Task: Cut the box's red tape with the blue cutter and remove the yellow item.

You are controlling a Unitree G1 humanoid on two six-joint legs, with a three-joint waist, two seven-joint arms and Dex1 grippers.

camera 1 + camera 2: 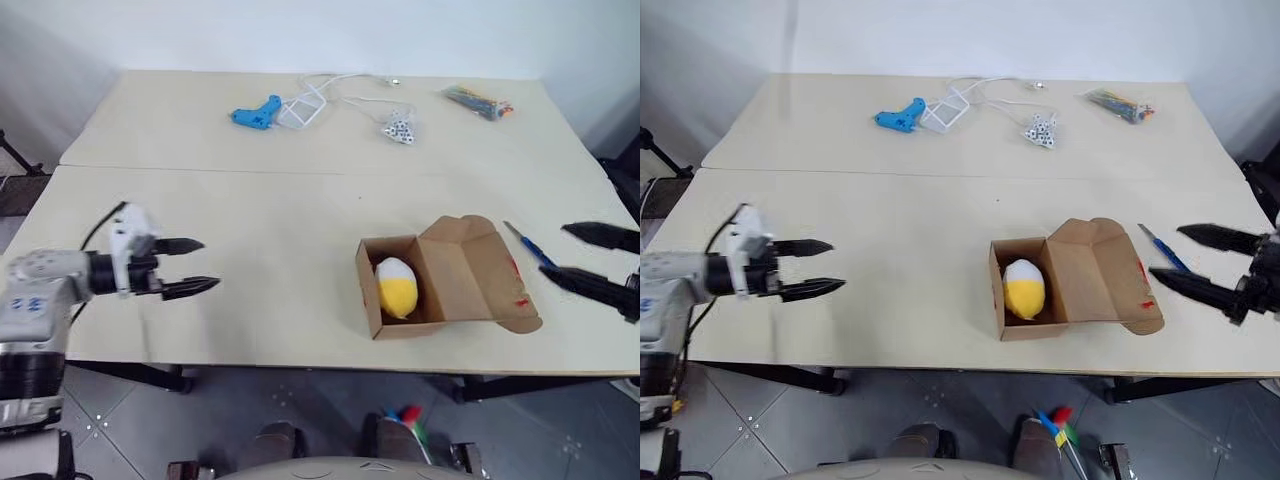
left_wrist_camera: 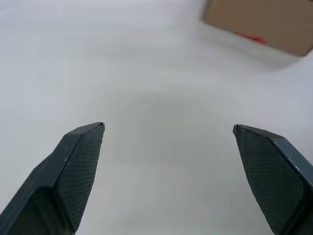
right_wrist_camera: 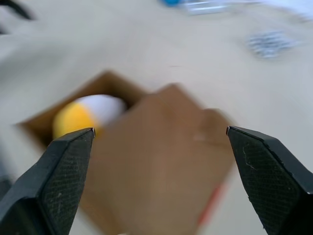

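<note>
Both sets of fingers spread wide, holding nothing, touching nothing.

Left gripper (image 1: 197, 266): over bare surface (image 1: 280, 210) at my left side, well apart from the box (image 1: 440, 280), tips aimed toward it. In the left wrist view, fingers (image 2: 78, 166) far apart with blank surface between them and a corner of the box at the far edge.

Right gripper (image 1: 1185, 256): at the right edge, just beside the box's open flap, no contact. In the right wrist view, fingers (image 3: 58, 176) wide, looking over the flap.

Box lid is folded open to the right; red tape (image 1: 521, 301) marks show on the flap edge. Yellow item (image 1: 396, 287) sits inside the box, white top, yellow bottom. Blue cutter (image 1: 529, 245) lies on the surface, between box and right fingers, not held.
</note>
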